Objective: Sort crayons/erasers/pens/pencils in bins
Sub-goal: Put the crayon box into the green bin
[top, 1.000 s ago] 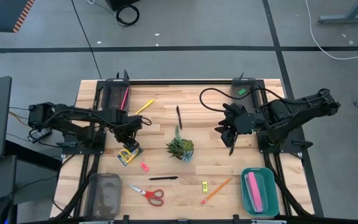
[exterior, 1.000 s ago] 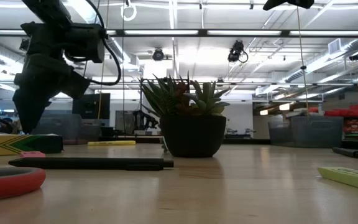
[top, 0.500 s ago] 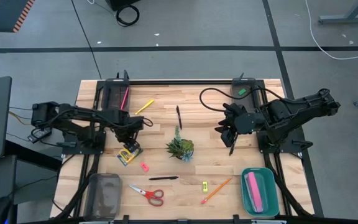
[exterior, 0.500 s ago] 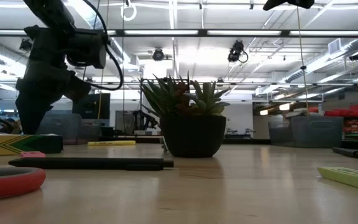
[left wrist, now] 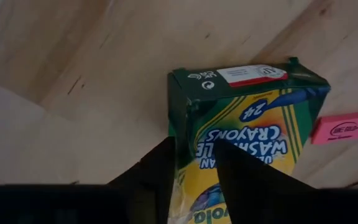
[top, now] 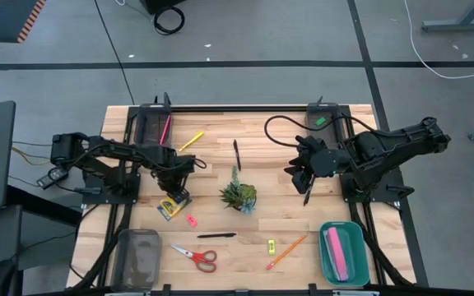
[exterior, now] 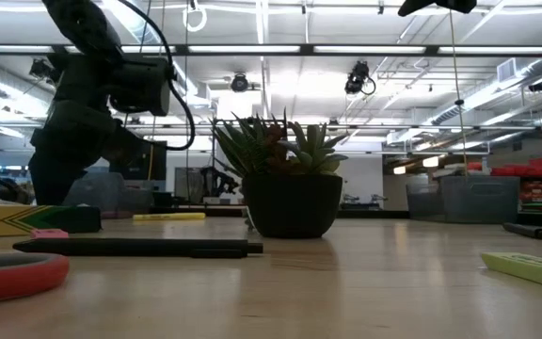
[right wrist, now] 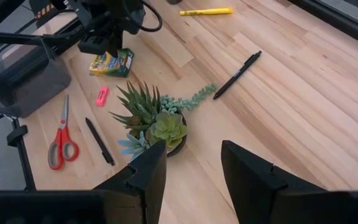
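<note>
Crayon box flat on the desk, left of the plant, pink eraser just beside. Unmoved since a second ago; left gripper now lower and closer over its near end, jaws narrowed, one finger on each side of the box's edge. Actual squeeze hard to make out; lower half of the box hidden behind the fingers. Left arm stretched across, wrist bent down. Right gripper unchanged above the desk, jaws apart, empty.

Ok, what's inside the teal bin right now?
The teal bin holds a pink object lying lengthwise. Whether anything sits beneath that object cannot be seen.
</note>
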